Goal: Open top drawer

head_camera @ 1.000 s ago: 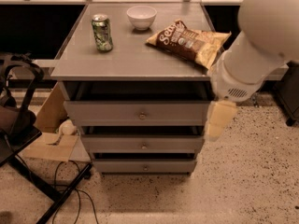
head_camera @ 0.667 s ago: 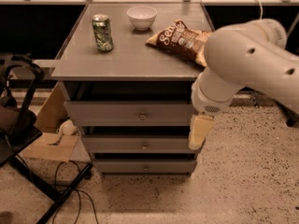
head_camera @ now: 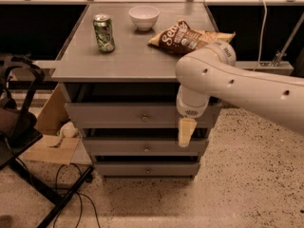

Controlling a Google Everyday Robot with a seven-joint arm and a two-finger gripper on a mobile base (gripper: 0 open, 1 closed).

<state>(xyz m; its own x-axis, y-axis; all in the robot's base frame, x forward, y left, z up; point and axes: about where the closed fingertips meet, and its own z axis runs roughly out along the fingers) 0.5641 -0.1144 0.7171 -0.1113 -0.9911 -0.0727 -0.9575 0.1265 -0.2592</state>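
Your gripper (head_camera: 185, 131) hangs at the lower edge of the top drawer (head_camera: 109, 114), right of its knob (head_camera: 145, 118); open or closed, you can't tell. Drawer front shut. Speckled floor (head_camera: 237, 189) lies in front.

The one camera looks from high in front, tilted down, near enough that the flat grey counter (head_camera: 133, 56) and the wide grey top drawer (head_camera: 114, 114) with its small round metal knob fill the middle of the view. The pale claw (head_camera: 186, 131) hangs near centre, just before that drawer's right end, on a thick white arm (head_camera: 242, 87) entering from the right edge. The counter lies beyond the claw, the speckled floor (head_camera: 237, 189) below it.
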